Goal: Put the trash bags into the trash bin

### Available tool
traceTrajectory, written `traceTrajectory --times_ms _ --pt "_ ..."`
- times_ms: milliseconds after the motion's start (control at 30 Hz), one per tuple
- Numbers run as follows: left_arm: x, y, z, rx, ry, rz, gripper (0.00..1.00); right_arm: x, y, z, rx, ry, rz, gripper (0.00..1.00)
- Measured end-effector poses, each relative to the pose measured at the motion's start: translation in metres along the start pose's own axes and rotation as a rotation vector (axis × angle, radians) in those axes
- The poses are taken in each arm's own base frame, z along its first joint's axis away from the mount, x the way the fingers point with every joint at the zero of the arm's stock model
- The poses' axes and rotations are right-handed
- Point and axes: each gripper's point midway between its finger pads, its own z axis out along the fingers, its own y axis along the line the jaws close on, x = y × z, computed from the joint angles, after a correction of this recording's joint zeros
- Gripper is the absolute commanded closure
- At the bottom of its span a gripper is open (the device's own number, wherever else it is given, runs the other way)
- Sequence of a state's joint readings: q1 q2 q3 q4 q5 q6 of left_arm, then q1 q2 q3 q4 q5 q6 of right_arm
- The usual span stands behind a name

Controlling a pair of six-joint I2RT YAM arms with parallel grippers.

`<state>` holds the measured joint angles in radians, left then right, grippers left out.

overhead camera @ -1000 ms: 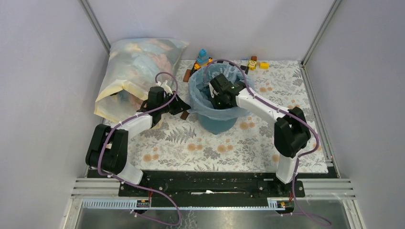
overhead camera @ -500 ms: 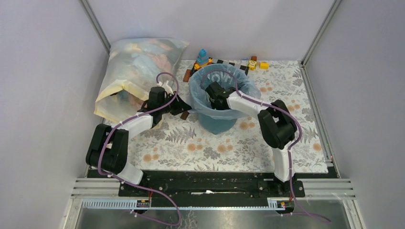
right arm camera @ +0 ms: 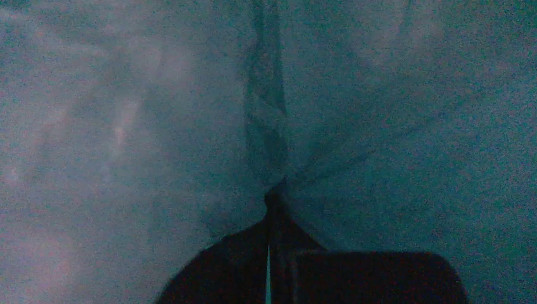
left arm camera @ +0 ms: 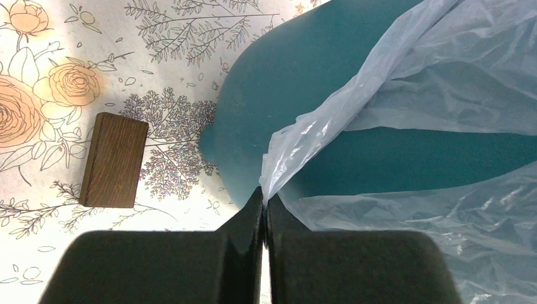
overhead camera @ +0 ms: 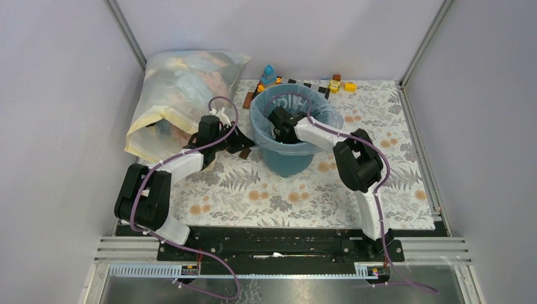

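The dark teal trash bin (overhead camera: 288, 164) stands at the middle of the floral mat. The pale blue trash bag (overhead camera: 320, 106) lines it, with its film draped over the rim. My left gripper (overhead camera: 249, 146) is outside the bin's left side. In the left wrist view this gripper (left arm camera: 264, 196) is shut on a corner of the bag (left arm camera: 437, 82), against the bin's wall (left arm camera: 304, 88). My right gripper (overhead camera: 279, 129) reaches down inside the bin. In the dim right wrist view it (right arm camera: 273, 193) is shut on gathered bag film (right arm camera: 266, 126).
A large cloudy yellow-edged bag (overhead camera: 180, 95) stuffed with items lies at the back left, close behind my left arm. A small wooden block (left arm camera: 114, 159) lies on the mat left of the bin. Small toys (overhead camera: 269, 77) and blocks (overhead camera: 339, 84) sit behind the bin. Enclosure walls close in on both sides.
My right arm has folded leftward and its gripper has sunk deeper into the bin with the bag film. The left arm has stayed put.
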<state>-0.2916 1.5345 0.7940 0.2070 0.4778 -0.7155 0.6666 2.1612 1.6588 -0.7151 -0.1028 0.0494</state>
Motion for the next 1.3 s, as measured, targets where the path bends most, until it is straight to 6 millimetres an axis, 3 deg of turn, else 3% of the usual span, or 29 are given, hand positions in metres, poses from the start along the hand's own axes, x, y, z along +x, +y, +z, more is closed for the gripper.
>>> traceTrajectory --times_ms 300,333,633,867,1067,1167,1300 --pt "0.001 0.001 0.0 -0.003 0.002 -0.001 1.0 0.006 0.0 -0.014 0.007 -0.013 0.006 1.0" --pt "0.001 0.001 0.0 -0.005 0.005 -0.002 1.0 0.002 0.001 -0.029 0.009 -0.052 0.007 1.0" --pt "0.003 0.002 0.0 -0.01 0.01 -0.004 1.0 -0.017 0.005 -0.071 0.014 -0.179 0.011 1.0" --pt "0.004 0.004 -0.001 -0.019 0.013 -0.002 0.82 -0.051 0.004 -0.11 0.046 -0.31 0.018 0.95" --pt "-0.003 -0.001 -0.009 -0.026 -0.014 0.013 0.72 -0.081 0.011 -0.181 0.042 -0.5 0.001 0.67" --pt "-0.01 -0.01 -0.016 -0.016 -0.048 0.027 0.66 -0.084 0.019 -0.219 0.01 -0.586 -0.031 0.41" --pt "-0.022 -0.024 -0.029 0.002 -0.106 0.051 0.56 -0.079 0.033 -0.259 -0.048 -0.664 -0.086 0.19"
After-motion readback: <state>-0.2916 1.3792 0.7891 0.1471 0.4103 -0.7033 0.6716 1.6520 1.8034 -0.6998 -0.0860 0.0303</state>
